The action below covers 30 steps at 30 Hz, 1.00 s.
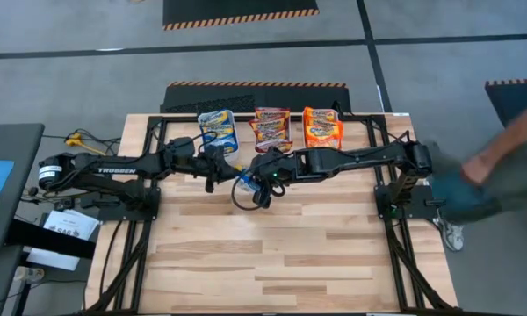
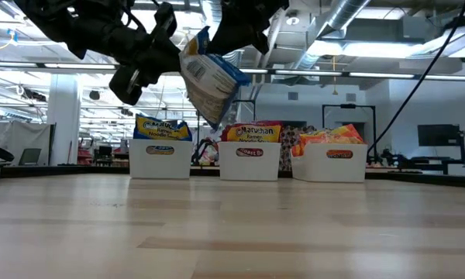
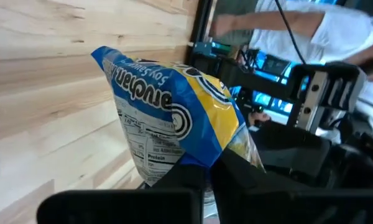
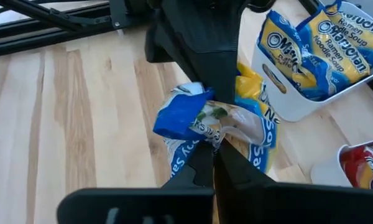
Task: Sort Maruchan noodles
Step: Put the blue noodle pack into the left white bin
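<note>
Mid-handover, by the look of it: one blue packet (image 2: 208, 76) held aloft over the worktop (image 1: 281, 254), just short of the bins. Left hand (image 1: 212, 178) clamped on one end of it, right hand (image 1: 262, 191) clamped on the other, both sets of fingers pressed together on the crinkled wrapper, as each wrist view shows. Packet tilted, clear of the wood, hanging between the two arms.

Behind it, three white bins in a row at the far edge: blue bin (image 1: 219, 130) with blue packets, middle bin (image 1: 271, 128) with maroon ones, orange bin (image 1: 322, 127) with orange ones. No loose packets visible elsewhere on the wood. A person's arm (image 1: 501, 149) near the right side of the rig.

Likely next: release by one hand, probably the right, so as not to tear or stretch the wrapper, then a short carry by the left to the blue bin close by, and a drop from above its rim. Risk: a thin, slippery wrapper sliding out of a single pinch.
</note>
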Available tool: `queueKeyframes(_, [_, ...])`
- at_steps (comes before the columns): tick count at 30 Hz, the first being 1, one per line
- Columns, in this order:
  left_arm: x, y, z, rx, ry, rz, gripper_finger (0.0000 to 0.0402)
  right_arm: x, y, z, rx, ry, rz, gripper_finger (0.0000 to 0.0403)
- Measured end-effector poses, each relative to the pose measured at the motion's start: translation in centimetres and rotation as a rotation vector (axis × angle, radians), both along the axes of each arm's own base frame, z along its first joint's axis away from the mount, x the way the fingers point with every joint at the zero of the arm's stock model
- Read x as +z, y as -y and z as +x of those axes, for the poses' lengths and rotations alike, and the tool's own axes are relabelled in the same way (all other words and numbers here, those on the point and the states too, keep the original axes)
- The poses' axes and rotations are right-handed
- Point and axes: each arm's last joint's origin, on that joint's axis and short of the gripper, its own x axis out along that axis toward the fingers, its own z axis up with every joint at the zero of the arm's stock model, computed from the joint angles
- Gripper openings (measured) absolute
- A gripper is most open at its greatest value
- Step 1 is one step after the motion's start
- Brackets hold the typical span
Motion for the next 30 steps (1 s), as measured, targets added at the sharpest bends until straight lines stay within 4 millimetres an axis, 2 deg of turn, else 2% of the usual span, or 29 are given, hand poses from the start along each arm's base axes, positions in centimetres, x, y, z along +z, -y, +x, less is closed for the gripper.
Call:
queueKeyframes(6, [0.1,0.1,0.0,-0.044,0.01,0.131,0.0,0.0,-0.1,0.0,-0.01,0.004,0.019,0.0015])
queueKeyframes(12, [0.1,0.2,0.0,-0.111,0.019,0.251,0.0,0.0,-0.4,0.0,0.055,0.003,0.112,0.0031])
queueKeyframes(21, [-0.5,0.4,-0.2,-0.201,-0.022,0.387,0.0,0.3,-0.3,-0.1,-0.019,0.027,0.216,0.0098])
queueKeyframes(30, [-0.8,0.6,-0.3,-0.3,-0.011,0.522,0.0,1.4,0.1,-0.6,0.005,0.063,0.248,0.0175])
